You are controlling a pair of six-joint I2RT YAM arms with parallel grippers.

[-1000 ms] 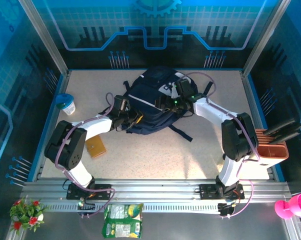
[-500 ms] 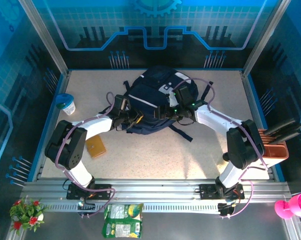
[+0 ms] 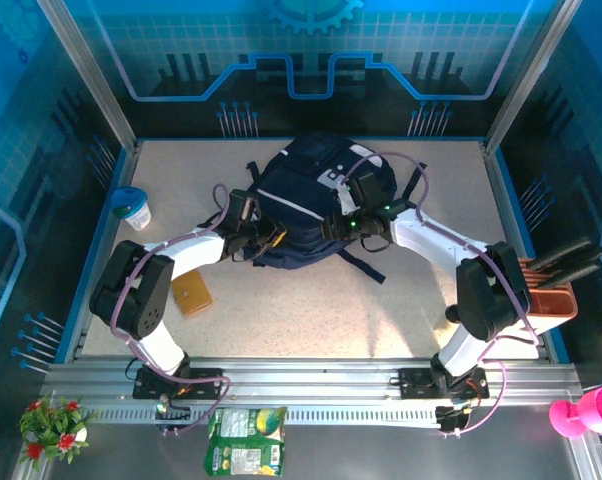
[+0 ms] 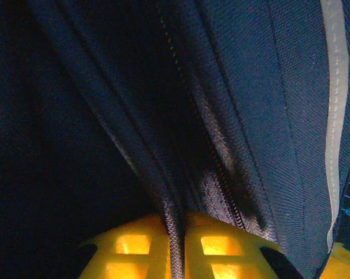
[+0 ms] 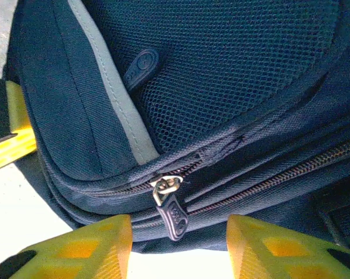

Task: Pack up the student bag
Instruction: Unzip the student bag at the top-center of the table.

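Left claw (image 4: 175,247): clenched on the student bag (image 3: 301,185); I see a ridge of navy cloth squeezed between its yellow fingers (image 4: 131,250), right beside a closed zip line.
Right claw (image 5: 178,231): released; its yellow fingers (image 5: 88,247) stand apart at the bag's lower edge and grip nothing.
Zipper pull (image 5: 171,210): hangs in the gap between the right fingers, touching neither as far as I can see.
Bag position: it lies flat at the middle of the table (image 3: 331,320), toward the far side, with one arm reaching it from the left and the other from the right.
Bag front: a pale stripe (image 5: 114,104) runs across it, with a mesh pocket (image 5: 239,64) just beside. I cannot tell how far the zip at the pull is drawn.
Strap (image 3: 366,268): dark, trailing onto the table from the bag's near side.
Left of the bag: a white cup with blue lid (image 3: 133,208) near the table's left edge; a small brown flat item (image 3: 192,295) closer to the arm bases, apart from the bag.
Right edge: an orange holder (image 3: 544,300) with dark things standing in it, well apart from the bag.
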